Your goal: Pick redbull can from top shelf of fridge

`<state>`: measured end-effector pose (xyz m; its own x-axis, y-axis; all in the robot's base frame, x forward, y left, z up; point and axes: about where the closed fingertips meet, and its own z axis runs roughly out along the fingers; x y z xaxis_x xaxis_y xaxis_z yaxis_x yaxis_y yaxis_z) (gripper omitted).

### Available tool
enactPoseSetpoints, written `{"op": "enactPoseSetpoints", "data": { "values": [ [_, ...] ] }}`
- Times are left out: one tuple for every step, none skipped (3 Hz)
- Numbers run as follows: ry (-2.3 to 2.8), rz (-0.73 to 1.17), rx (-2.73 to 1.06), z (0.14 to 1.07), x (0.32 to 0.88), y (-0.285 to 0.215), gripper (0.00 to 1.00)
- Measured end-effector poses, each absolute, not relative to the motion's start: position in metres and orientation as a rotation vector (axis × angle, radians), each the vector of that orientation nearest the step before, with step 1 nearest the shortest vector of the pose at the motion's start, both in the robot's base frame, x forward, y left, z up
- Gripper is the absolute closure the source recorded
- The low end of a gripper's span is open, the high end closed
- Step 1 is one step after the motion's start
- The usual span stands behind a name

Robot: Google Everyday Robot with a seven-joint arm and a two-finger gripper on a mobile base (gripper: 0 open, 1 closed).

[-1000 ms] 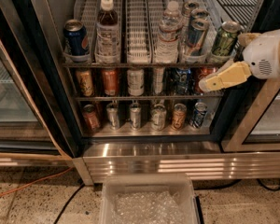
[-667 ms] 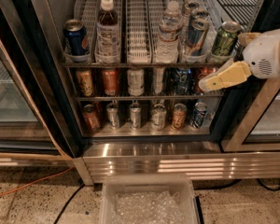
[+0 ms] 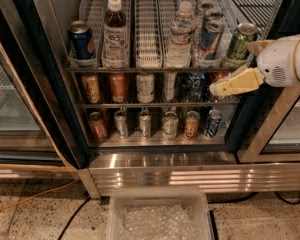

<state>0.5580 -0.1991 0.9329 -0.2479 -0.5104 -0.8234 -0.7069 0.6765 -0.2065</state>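
Fridge (image 3: 160,170) door open, stainless base at the bottom, drinks on wire shelves. Top shelf (image 3: 147,31) is a pale wire rack split into lanes. From the left: dark blue cola can (image 3: 81,41), brown drink bottle (image 3: 115,31), an unfilled lane, water bottle (image 3: 182,34), then the redbull can (image 3: 210,38) at the front of its lane, leaning a bit, with more cans lined up behind it. Green can (image 3: 241,41) is in the next lane to the right. The white arm comes in from the right edge. The claw (image 3: 236,82) is cream coloured and points left and down in front of the middle shelf's right end, below the green can and down-right of the redbull can, not touching it. The claw is spread; nothing seen in it. Two lower shelves hold rows of small cans. Clear plastic bin (image 3: 157,211) sits on the floor in front, with an orange cable (image 3: 30,198) at left.
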Motion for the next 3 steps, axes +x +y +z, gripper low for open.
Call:
{"op": "enactPoseSetpoints", "data": {
  "values": [
    [1.893, 0.253, -0.882, 0.9243, 0.5652, -0.1982, 0.04],
    [1.885, 0.242, -0.871, 0.9273, 0.5683, -0.1989, 0.00],
    [1.885, 0.242, -0.871, 0.9273, 0.5683, -0.1989, 0.00]
  ]
}}
